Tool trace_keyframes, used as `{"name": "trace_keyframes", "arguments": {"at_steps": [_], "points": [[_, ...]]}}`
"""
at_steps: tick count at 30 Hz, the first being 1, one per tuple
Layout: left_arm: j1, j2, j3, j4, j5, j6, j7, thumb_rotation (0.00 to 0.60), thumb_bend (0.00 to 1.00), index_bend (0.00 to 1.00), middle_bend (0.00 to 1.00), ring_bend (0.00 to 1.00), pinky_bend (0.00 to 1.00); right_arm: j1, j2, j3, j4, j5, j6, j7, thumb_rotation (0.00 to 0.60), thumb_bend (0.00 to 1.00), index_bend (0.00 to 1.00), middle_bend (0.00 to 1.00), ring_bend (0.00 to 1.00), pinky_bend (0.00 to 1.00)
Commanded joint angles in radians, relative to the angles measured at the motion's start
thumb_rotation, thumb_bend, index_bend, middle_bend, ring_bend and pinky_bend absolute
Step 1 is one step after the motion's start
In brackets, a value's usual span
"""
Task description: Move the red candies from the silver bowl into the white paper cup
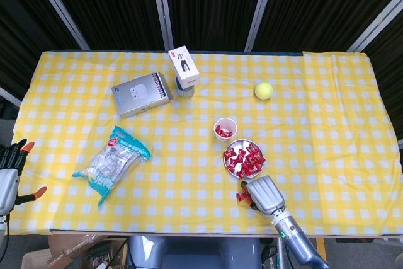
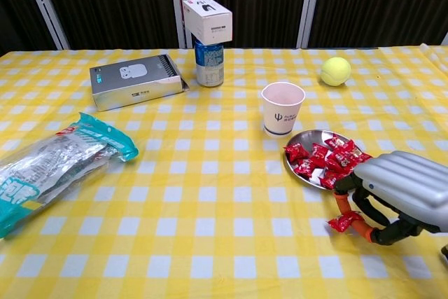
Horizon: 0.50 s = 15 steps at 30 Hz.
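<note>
The silver bowl holds several red candies just right of table centre. Behind it stands the white paper cup, and the head view shows red candies inside it. One loose red candy lies on the cloth in front of the bowl. My right hand arches over it, an orange-tipped finger and the thumb pinching the candy from both sides. My left hand hangs off the table's left edge, fingers apart, holding nothing.
A tennis ball lies at the back right. A grey box, a white box atop a can, and a teal snack bag occupy the left half.
</note>
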Motion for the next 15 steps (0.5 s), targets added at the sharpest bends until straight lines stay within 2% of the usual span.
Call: {"name": "trace_keyframes", "arguments": {"at_steps": [1,6,10,15], "points": [[0.001,0.0,0.0,0.0,-0.001,0.001,-0.002,0.6,0.04,0.0,0.0,0.0,0.0,-0.001,0.027,0.012,-0.038,-0.018,0.014,-0.003,0.6,0.56,0.6,0.79,0.89,0.91],[0.002,0.001,0.001,0.001,0.001,0.002,-0.006,0.6,0.04,0.0,0.0,0.0,0.0,0.006,0.082,0.045,-0.111,-0.034,0.04,-0.02,0.6,0.56,0.6,0.79,0.89,0.91],[0.001,0.002,0.001,-0.001,0.004,0.003,-0.006,0.6,0.04,0.0,0.0,0.0,0.0,0.026,0.137,0.111,-0.185,-0.005,0.046,-0.04,0.6,0.56,0.6,0.79,0.89,0.91],[-0.001,0.0,-0.001,0.0,0.001,-0.001,-0.004,0.6,0.04,0.0,0.0,0.0,0.0,0.074,0.169,0.223,-0.242,0.078,0.028,-0.062,0.6,0.56,0.6,0.79,0.89,0.91]]}}
